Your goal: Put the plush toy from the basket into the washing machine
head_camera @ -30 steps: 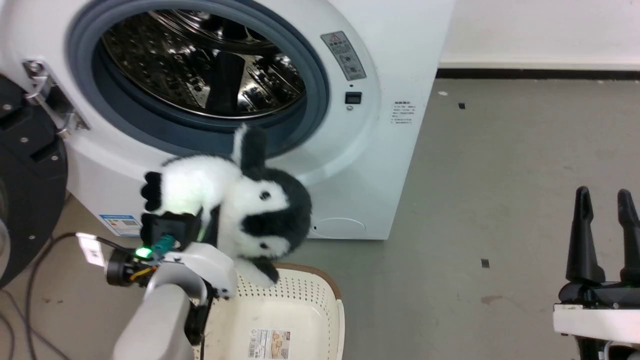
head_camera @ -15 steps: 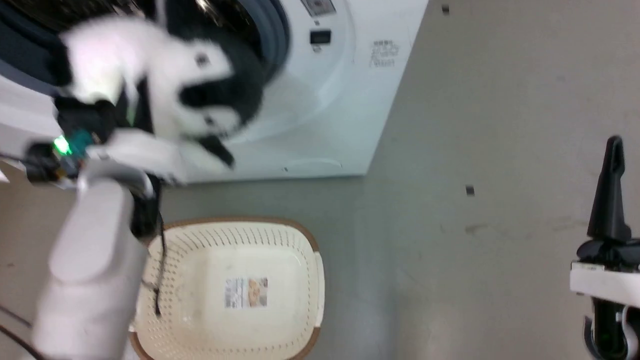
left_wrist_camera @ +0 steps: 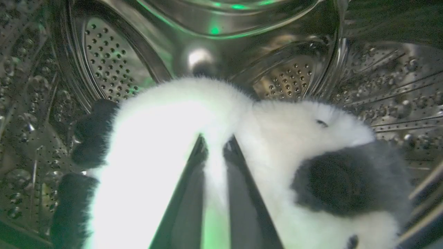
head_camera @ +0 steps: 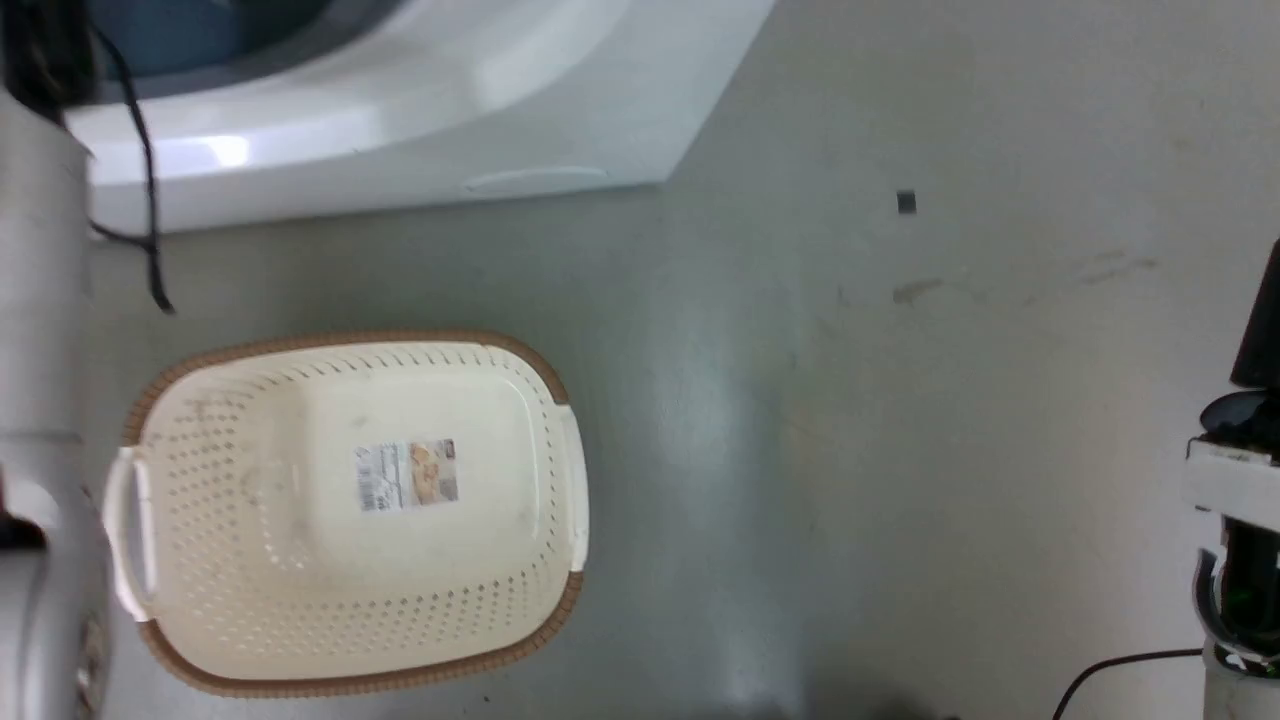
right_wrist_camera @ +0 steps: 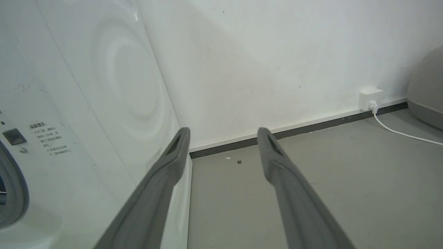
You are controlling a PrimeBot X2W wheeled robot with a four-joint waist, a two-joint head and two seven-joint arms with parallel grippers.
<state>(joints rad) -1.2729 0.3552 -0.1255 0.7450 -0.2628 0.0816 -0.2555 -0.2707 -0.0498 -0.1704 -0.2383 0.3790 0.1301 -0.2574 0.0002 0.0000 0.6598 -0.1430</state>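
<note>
Reaching into the washing machine (head_camera: 400,100), the robot's left gripper (left_wrist_camera: 214,141) pinches a fold of the plush toy (left_wrist_camera: 155,148) between nearly closed fingers. The left wrist view shows the toy inside the steel drum (left_wrist_camera: 110,58). The head view offers instead the pale left forearm (head_camera: 40,300) stretched up toward the opening and the basket (head_camera: 300,560) on the grey floor (head_camera: 850,450) just before the machine, its label sticker (head_camera: 408,475) uncovered. Half a second ago that camera, since tipped downward, caught the toy outside the door opening. At right, the right gripper (right_wrist_camera: 221,133) hangs wide apart, holding nothing, pointing at the wall (right_wrist_camera: 259,62) beside the machine.
</note>
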